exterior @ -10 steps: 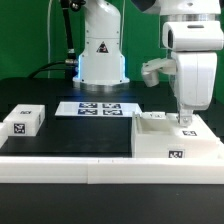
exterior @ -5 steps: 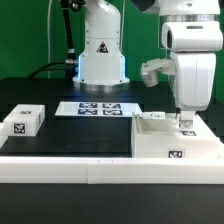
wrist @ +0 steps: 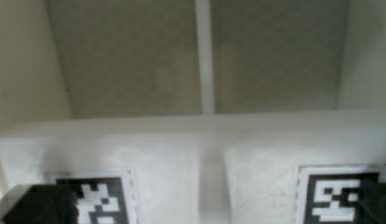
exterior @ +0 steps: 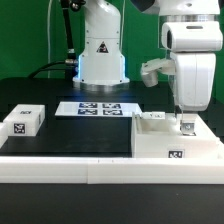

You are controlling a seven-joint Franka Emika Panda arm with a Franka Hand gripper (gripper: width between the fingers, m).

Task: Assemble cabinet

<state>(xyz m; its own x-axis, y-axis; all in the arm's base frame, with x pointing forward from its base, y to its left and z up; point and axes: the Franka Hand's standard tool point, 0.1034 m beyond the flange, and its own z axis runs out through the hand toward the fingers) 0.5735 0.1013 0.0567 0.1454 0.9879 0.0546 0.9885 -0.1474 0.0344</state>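
Observation:
The white cabinet body [exterior: 168,142], an open box with a marker tag on its front, lies at the exterior view's right. My gripper [exterior: 184,123] points straight down and its fingertips reach into the body's far right corner, at its wall. The wrist view looks close onto a white wall of the cabinet body [wrist: 190,145], with grey panels split by a white strip beyond it and two tags [wrist: 343,198] near it. My fingers show there at the bottom corners, wide open. A small white tagged part [exterior: 22,122] lies at the exterior view's left.
The marker board [exterior: 100,108] lies flat at the back middle, before the robot's base [exterior: 102,55]. The black table mat [exterior: 80,135] spreads between the small part and the cabinet body. A white edge strip runs along the front.

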